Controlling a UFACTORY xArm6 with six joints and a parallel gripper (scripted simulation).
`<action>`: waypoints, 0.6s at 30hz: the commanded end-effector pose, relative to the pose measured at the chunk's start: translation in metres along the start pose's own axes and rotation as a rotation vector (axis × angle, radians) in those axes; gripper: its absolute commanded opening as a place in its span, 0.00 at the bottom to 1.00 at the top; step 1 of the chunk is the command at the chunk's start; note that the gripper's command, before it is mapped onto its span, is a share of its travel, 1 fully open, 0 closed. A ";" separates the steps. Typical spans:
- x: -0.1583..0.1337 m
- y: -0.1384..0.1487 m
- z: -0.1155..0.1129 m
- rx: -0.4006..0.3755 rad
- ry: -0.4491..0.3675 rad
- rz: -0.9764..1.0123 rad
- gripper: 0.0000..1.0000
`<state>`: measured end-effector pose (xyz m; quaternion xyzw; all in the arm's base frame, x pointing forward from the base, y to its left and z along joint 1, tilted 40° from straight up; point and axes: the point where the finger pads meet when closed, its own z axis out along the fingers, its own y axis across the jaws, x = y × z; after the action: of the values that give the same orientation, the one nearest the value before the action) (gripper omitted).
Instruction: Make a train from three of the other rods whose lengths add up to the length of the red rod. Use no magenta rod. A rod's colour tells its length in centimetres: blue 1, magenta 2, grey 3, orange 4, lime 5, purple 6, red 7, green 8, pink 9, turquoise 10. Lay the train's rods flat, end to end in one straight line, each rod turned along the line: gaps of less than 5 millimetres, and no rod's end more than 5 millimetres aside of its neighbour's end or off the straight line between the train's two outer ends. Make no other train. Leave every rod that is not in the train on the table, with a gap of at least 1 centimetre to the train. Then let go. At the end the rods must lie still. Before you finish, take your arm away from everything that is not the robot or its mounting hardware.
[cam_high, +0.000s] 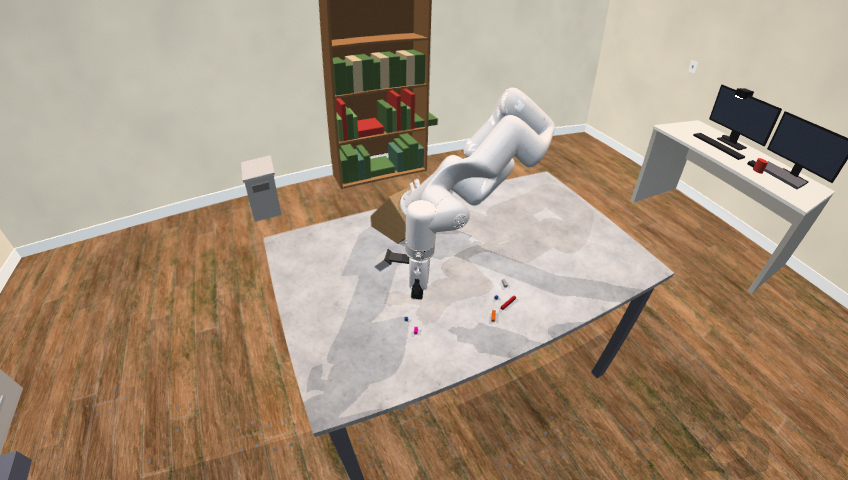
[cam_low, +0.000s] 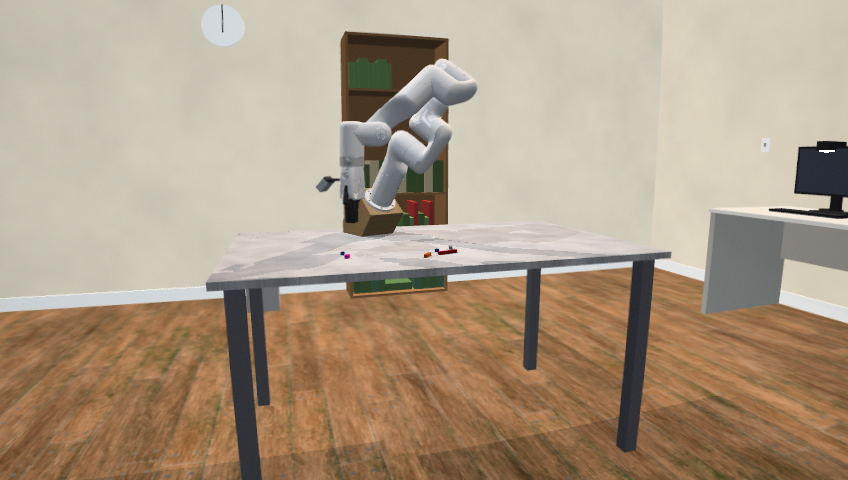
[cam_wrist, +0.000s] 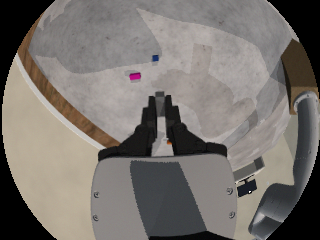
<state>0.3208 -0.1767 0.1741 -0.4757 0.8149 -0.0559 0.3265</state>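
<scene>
Currently | black pincer (cam_wrist: 160, 108) pinched narrow on what looks like a short grey rod (cam_wrist: 160, 95) | advice: lower it flat onto the marbled grey desk (cam_wrist: 200, 27), well apart from the small magenta rod (cam_wrist: 135, 76).

The tabletop (cam_high: 333, 356) is mottled pale grey marble. On it lie a red rod (cam_high: 507, 302), an orange rod (cam_high: 493, 315), a magenta rod (cam_high: 415, 328), two blue rods (cam_high: 406, 318) (cam_high: 495, 296) and a grey rod (cam_high: 504, 282). The tool (cam_high: 417, 292) is black on a white arm (cam_high: 470, 172).
</scene>
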 end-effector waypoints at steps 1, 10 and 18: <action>0.004 -0.003 0.000 0.004 -0.029 -0.037 0.04; 0.004 -0.003 0.000 0.004 -0.029 -0.037 0.04; 0.004 -0.003 0.004 0.004 -0.029 -0.038 0.04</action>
<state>0.3220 -0.1807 0.1720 -0.4909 0.8010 -0.0557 0.3380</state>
